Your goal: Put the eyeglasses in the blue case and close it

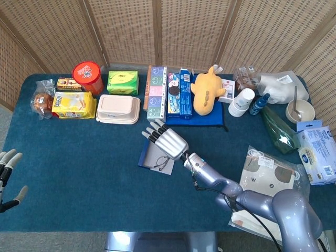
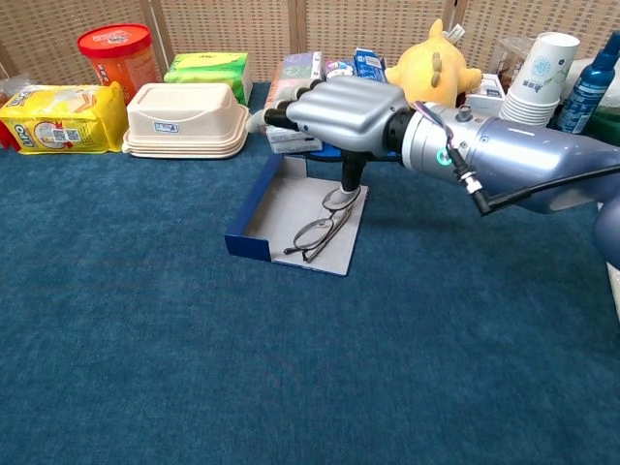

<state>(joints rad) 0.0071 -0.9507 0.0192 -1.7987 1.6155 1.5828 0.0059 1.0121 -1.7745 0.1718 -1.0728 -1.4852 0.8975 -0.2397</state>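
Note:
The blue case (image 2: 248, 244) lies open on the table with its grey inside (image 1: 150, 156) facing up. The thin-framed eyeglasses (image 2: 319, 233) lie folded on that grey inside, near its front right edge, and show small in the head view too (image 1: 163, 164). My right hand (image 2: 339, 112) hovers over the back of the case, fingers stretched out flat toward the left, holding nothing. Its thumb (image 2: 349, 179) points down, its tip close to the far end of the glasses. My left hand (image 1: 7, 177) is at the table's left front edge, fingers apart and empty.
Along the back stand a white lunch box (image 2: 186, 119), yellow snack bag (image 2: 60, 118), red tub (image 2: 117, 53), green pack (image 2: 207, 70), boxes (image 1: 157, 93), a yellow plush (image 2: 431, 71), paper cups (image 2: 535, 85) and a blue bottle (image 2: 590, 85). Packets (image 1: 273, 176) lie at right.

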